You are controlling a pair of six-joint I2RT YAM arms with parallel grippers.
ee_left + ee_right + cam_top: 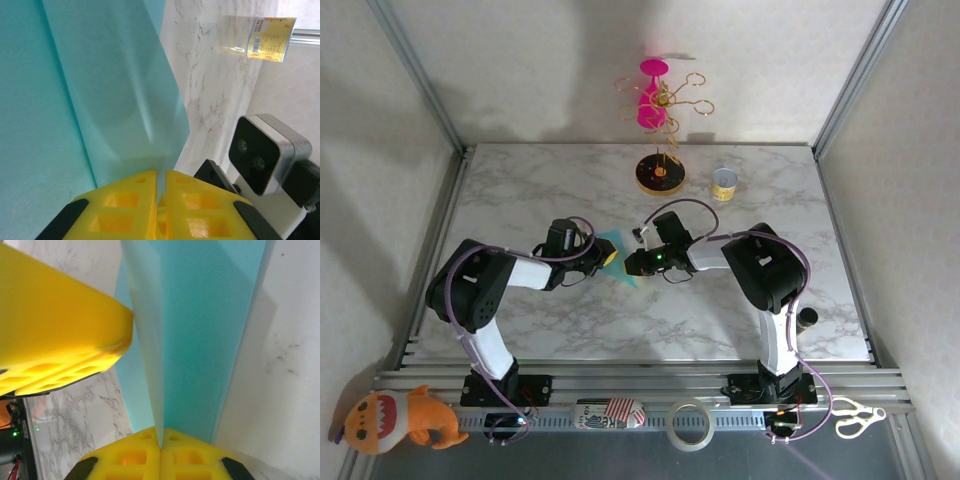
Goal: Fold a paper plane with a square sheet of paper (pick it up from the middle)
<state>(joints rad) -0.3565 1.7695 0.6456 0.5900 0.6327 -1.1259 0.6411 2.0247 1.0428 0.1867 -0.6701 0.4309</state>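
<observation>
The sheet of paper (100,90) is at the middle of the worktop (520,190), held up between both arms. The left gripper (161,176) is nearly shut, with its fingertips against the face of it, and the right gripper (161,439) is closed on one edge. I think this keeps the fold standing so the crease can be worked. The stand (660,173) and the can (723,184) are well apart, at the back. Only the two grippers themselves, very near each other, could collide.

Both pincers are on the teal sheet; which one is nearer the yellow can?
The right pincer, on the teal sheet's right side, where the yellow can stands; the left pincer presses against the opposite side.
</observation>
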